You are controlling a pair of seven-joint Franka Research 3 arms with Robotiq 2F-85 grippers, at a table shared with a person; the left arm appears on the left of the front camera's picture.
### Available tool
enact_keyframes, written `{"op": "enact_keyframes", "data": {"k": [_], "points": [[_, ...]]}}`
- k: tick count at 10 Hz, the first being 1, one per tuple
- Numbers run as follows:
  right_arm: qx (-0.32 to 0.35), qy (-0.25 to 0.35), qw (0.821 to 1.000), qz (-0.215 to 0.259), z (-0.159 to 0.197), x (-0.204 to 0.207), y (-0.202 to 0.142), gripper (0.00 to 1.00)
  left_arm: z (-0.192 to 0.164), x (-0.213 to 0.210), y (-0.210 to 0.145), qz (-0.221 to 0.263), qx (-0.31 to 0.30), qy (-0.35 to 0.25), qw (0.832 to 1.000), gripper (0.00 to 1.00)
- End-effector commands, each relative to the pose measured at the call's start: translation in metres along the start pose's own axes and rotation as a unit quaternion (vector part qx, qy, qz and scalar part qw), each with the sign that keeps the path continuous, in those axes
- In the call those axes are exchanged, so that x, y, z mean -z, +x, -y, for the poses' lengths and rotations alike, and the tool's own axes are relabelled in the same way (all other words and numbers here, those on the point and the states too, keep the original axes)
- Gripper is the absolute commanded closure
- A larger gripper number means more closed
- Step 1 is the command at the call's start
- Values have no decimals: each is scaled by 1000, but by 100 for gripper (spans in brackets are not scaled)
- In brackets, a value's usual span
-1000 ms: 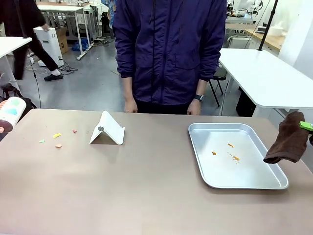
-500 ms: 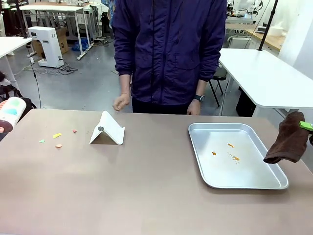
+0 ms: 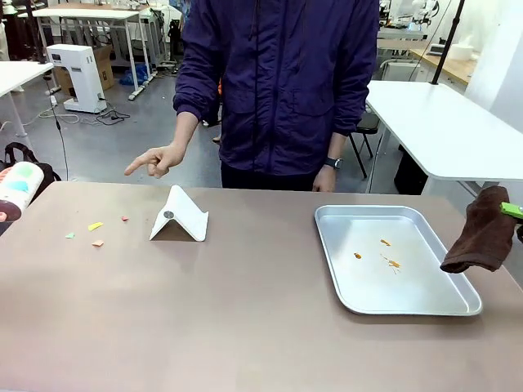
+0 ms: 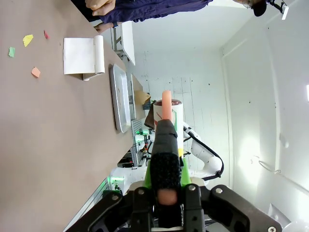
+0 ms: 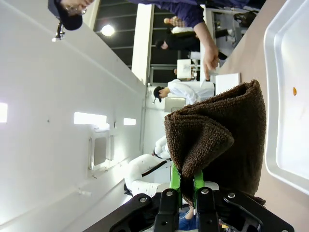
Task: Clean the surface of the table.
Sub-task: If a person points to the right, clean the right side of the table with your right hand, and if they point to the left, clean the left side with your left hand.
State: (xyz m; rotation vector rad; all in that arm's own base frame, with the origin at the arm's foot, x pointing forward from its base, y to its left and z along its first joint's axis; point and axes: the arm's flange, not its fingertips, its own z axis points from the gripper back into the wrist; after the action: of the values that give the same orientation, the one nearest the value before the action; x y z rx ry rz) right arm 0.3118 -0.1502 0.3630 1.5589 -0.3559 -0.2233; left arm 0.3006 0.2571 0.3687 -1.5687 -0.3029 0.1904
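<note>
Worryingly, with right fingers (image 5: 174,182) gripping a cloth (image 3: 482,233) beside the tray (image 3: 417,287) and left fingers (image 4: 164,140) clamping a lint roller's handle, any sweep over the tabletop (image 3: 245,327) between robot and person toward the scraps (image 3: 96,226) is risking that person's pointing hand (image 3: 155,160).

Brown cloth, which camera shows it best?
The right wrist view: the brown cloth is big and close there, pinched in the right gripper. The front view shows it small, hanging at the picture's edge beside the metal tray. In the left wrist view it is too far off to tell.
</note>
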Motion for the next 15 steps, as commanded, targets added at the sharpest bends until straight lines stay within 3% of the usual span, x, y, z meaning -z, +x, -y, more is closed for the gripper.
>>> {"op": "enact_keyframes", "data": {"k": [1,4,5,9,12,15], "points": [[10,2,1000,6,-8,1,2,100,3,-1,-2,-4,10,1,1000,100],[10,2,1000,6,-8,1,2,100,3,-1,-2,-4,10,1,1000,100],[10,2,1000,6,-8,1,2,100,0,0,0,0,0,0,1000,78],[10,2,1000,6,-8,1,2,100,-2,12,13,96,14,179,979,78],[10,2,1000,6,-8,1,2,100,-11,10,23,167,-6,246,955,78],[10,2,1000,6,-8,1,2,100,-20,23,36,157,-38,292,943,78]]}}
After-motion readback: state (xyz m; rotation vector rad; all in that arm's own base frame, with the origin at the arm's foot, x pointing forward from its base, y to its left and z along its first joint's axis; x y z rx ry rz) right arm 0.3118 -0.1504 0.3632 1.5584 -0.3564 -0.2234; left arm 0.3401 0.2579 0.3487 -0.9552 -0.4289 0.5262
